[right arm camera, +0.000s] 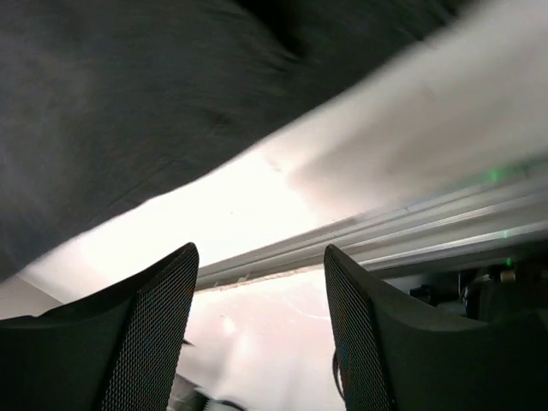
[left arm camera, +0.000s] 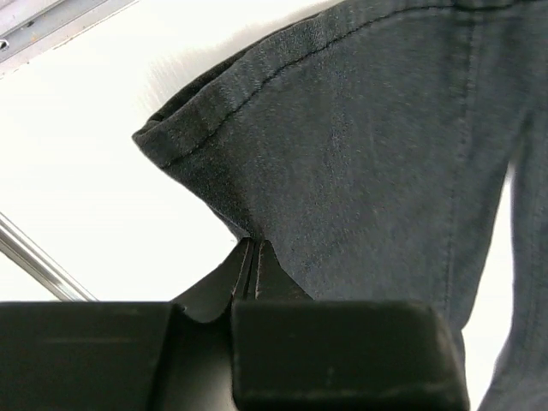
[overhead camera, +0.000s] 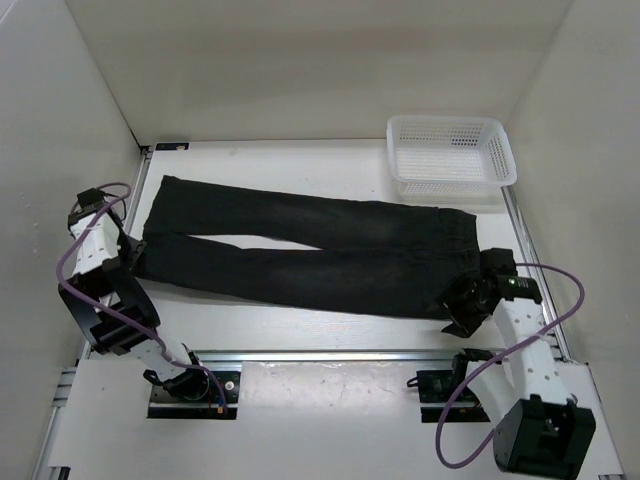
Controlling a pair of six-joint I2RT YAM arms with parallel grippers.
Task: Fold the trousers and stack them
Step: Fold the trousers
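Note:
The black trousers [overhead camera: 310, 245] lie flat across the table, waist to the right and both legs stretched left. My left gripper [overhead camera: 132, 258] is at the hem of the near leg. In the left wrist view its jaws [left arm camera: 253, 250] are shut, pinching the edge of the trouser leg [left arm camera: 368, 145] just behind the hem. My right gripper [overhead camera: 462, 316] is at the near corner of the waist. In the right wrist view it [right arm camera: 261, 257] is open and empty, with the dark cloth [right arm camera: 128, 111] above and to the left, outside the jaws. That view is blurred.
A white plastic mesh basket [overhead camera: 450, 152] stands at the back right, just beyond the waist. Metal rails [overhead camera: 330, 355] run along the table's near edge and its right side [overhead camera: 535, 260]. White walls close in the left, back and right.

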